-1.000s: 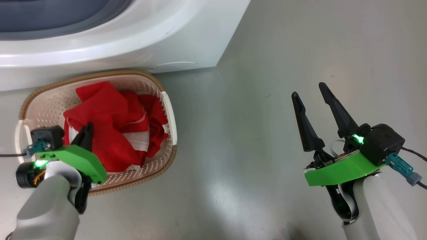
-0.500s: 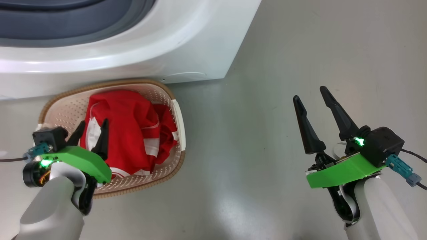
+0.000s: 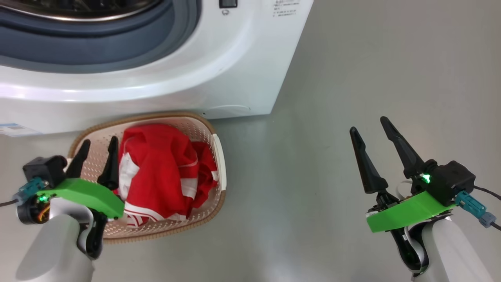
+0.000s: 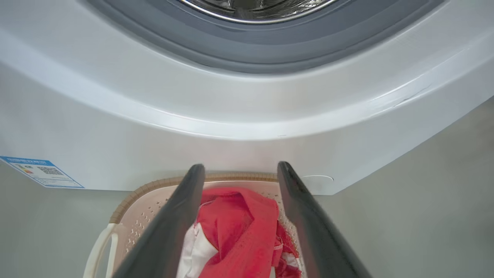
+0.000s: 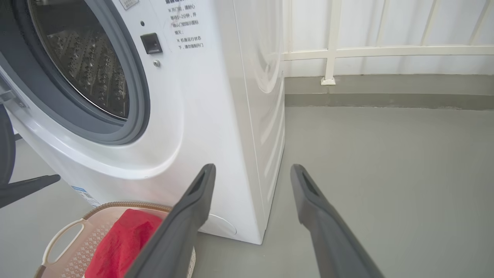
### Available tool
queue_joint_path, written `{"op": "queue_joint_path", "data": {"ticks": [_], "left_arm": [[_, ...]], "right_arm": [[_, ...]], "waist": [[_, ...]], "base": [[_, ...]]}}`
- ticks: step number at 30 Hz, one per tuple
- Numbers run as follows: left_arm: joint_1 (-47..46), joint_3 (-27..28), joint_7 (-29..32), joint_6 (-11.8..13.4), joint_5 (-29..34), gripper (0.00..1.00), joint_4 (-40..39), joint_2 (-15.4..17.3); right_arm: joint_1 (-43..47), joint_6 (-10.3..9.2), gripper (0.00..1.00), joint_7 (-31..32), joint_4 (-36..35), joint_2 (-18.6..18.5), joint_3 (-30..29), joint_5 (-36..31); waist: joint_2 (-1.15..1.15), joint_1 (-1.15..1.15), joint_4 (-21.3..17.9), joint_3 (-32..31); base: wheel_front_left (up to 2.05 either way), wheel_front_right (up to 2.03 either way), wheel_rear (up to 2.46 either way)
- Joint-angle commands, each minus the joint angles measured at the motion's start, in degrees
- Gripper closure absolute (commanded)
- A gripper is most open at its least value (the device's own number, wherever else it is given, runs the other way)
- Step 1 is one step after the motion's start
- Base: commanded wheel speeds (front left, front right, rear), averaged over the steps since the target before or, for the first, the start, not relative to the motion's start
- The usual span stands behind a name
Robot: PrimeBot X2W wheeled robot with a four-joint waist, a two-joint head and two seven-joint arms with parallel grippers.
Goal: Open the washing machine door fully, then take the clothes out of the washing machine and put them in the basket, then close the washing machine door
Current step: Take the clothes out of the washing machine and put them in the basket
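The cream basket (image 3: 217,156) sits on the floor against the washing machine (image 3: 235,70) and holds the red clothes (image 3: 164,172) with white trim. My left gripper (image 3: 98,143) hangs open over the basket's left part, beside the clothes, with nothing between its fingers. In the left wrist view its fingers (image 4: 181,216) frame the clothes (image 4: 239,227) below. My right gripper (image 3: 368,126) stands open and empty above bare floor to the right. The drum opening (image 5: 88,65) is uncovered. A black curved piece (image 5: 4,146) at the left border looks like the open door's rim.
Grey floor (image 3: 352,58) stretches to the machine's right. A white railing and low kerb (image 5: 386,77) close off the far side. A blue label (image 4: 40,172) is stuck low on the machine's front. The grey rubber ring (image 4: 251,54) circles the steel drum.
My left gripper has opened and let go of the red clothes, which now lie in the basket. The head camera has tilted up, showing more of the machine. The right gripper stays open.
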Motion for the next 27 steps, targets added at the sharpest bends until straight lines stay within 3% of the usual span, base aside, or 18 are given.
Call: {"op": "queue_joint_path", "data": {"ticks": [1,6,27], "left_arm": [[1.3,2.7,-0.4,-0.2,1.1,0.00,-1.9,2.0],[4.8,7.8,-0.4,-0.2,5.5,0.00,-7.4,1.0],[19.8,17.9,-0.4,-0.2,14.9,0.00,-26.0,-1.6]], "right_arm": [[1.6,0.09,0.00,-0.3,-1.2,-0.5,1.1,0.8],[3.0,0.09,0.00,-0.3,-0.7,-1.4,0.9,1.5],[8.9,0.09,0.00,-0.3,-0.3,-3.4,-0.4,3.3]], "waist": [[0.00,0.00,0.8,-1.6],[0.00,0.00,1.9,-5.0],[0.00,0.00,3.3,-13.4]], "base": [[0.00,0.00,0.00],[0.00,0.00,0.00],[0.00,0.00,0.00]]}}
